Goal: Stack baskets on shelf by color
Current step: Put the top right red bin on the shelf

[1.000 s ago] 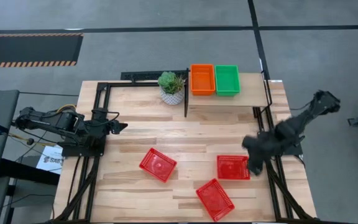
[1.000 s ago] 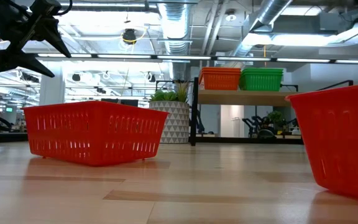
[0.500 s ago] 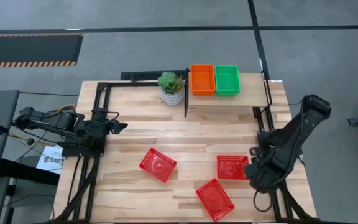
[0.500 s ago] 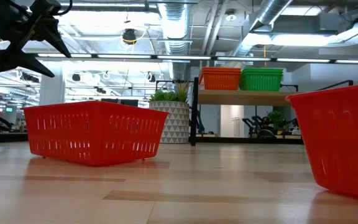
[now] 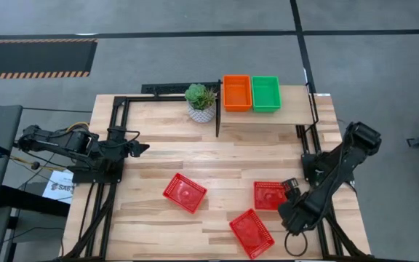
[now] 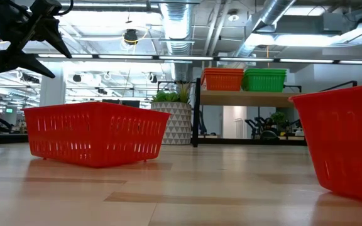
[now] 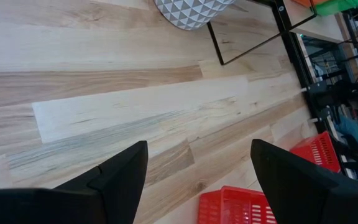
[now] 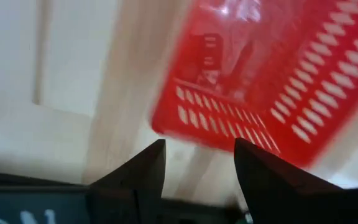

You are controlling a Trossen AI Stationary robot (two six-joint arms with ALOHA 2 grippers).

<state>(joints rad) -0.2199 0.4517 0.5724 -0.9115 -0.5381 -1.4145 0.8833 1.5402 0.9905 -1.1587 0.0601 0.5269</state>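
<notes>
Three red baskets rest on their bases on the table: one in the middle (image 5: 185,192), one to the right (image 5: 271,195), one by the near edge (image 5: 252,233). An orange basket (image 5: 237,92) and a green basket (image 5: 265,93) sit side by side on the shelf (image 5: 297,109) at the far right. My right gripper (image 5: 291,215) hovers open over the near right of the table, beside the right-hand red basket's right end. In its wrist view a red basket's corner (image 8: 253,81) lies just ahead of the gripper (image 8: 197,165). My left gripper (image 5: 142,148) waits open at the table's left side, raised above it (image 6: 27,31).
A plant in a white patterned pot (image 5: 201,102) stands left of the shelf, beside its black frame leg (image 5: 217,120). Bare plank tabletop lies between the left arm and the red baskets. The right arm's base and a black frame run along the right edge (image 5: 318,156).
My right arm has swung toward the table's near edge. Its gripper has moved slightly toward the near edge, still beside the right-hand red basket's right end. The baskets have stayed put.
</notes>
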